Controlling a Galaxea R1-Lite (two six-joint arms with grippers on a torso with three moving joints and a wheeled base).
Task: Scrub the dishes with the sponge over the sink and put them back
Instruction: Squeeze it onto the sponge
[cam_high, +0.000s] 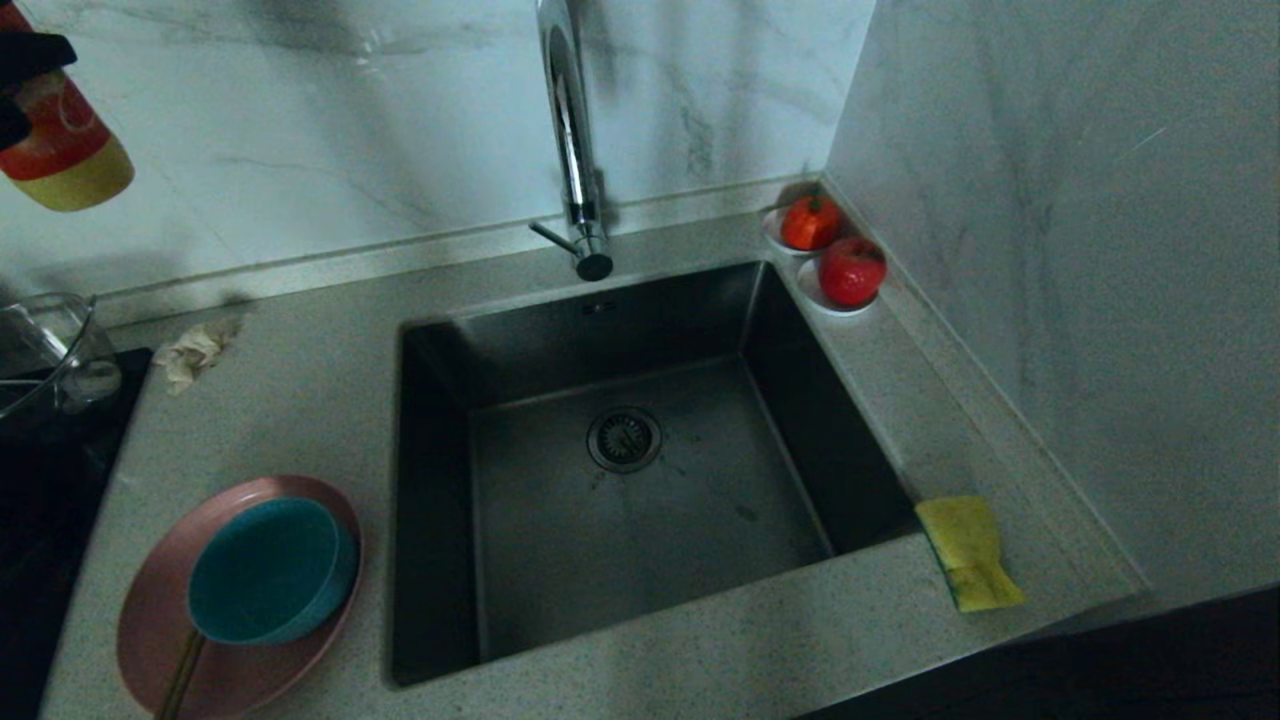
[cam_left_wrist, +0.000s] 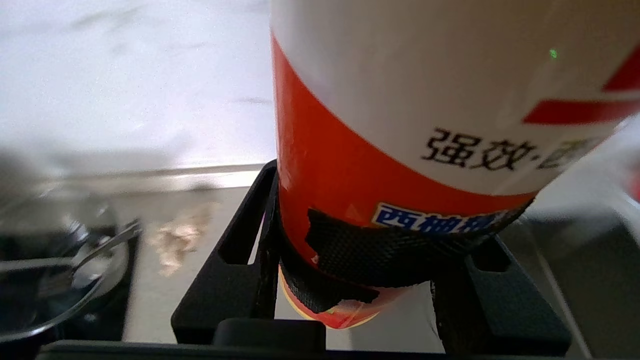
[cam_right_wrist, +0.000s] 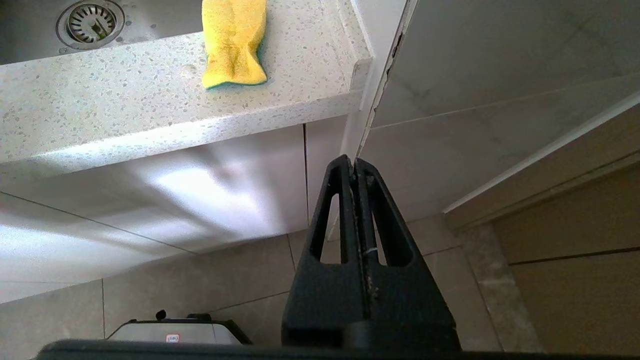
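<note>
Left wrist view: left gripper (cam_left_wrist: 370, 280) grasps a bottle (cam_left_wrist: 400, 150) — it may slip; right gripper (cam_right_wrist: 356, 167) clenched, parked in front of counter edge.

Teal bowl (cam_high: 270, 570) on pink plate (cam_high: 160, 610)

The sink (cam_high: 640, 480) basin stands open, only the faucet (cam_high: 572, 140) arching over its back rim; the bowl (cam_high: 270, 570) covers the plate (cam_high: 160, 620); the sponge (cam_high: 968, 552) lies unobstructed beside the wall
</note>
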